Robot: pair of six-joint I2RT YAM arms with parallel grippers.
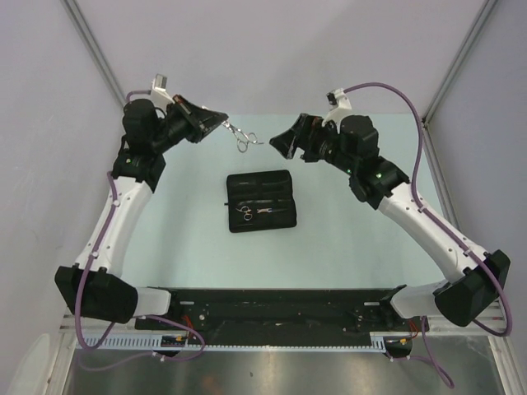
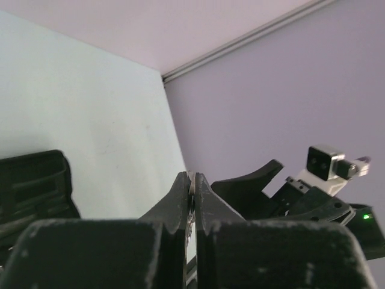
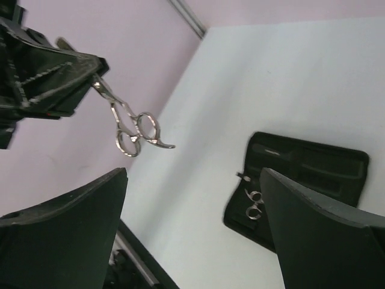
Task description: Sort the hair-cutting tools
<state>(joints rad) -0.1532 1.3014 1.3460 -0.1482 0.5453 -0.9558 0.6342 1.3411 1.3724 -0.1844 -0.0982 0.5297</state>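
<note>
**Left hand [image 1: 221,123] grips scissors [image 1: 241,137] in the air; right hand [image 1: 284,141] gapes beside them**

Left hand first: its two fingers are pressed together on the blade end of a slim silver pair of scissors, with only a thin bright sliver of metal showing between them in its own wrist view. The scissors stick out past the fingertips, clear of the bench [image 1: 346,239], over its far part. They are tilted, and the two ring handles hang lower than the blades, pointing toward the other arm. From the right wrist camera the rings show side by side, with a small curved finger rest jutting off one of them.

Just beyond those rings is the right hand. Its fingers are spread wide with nothing between them, and the tips are near the scissors but not touching them. The two hands face each other across the gap.

Nearer the arm bases, about the middle of the pale bench, a flat black case [image 1: 263,183] lies opened out. A second pair of scissors [image 1: 244,212] rests inside it, toward its near edge. Its silver rings are toward the left arm's side, and a small silvery glint lies just beside it. Dark slots and straps run along the case's far half. What they hold is too dim to make out.
</note>
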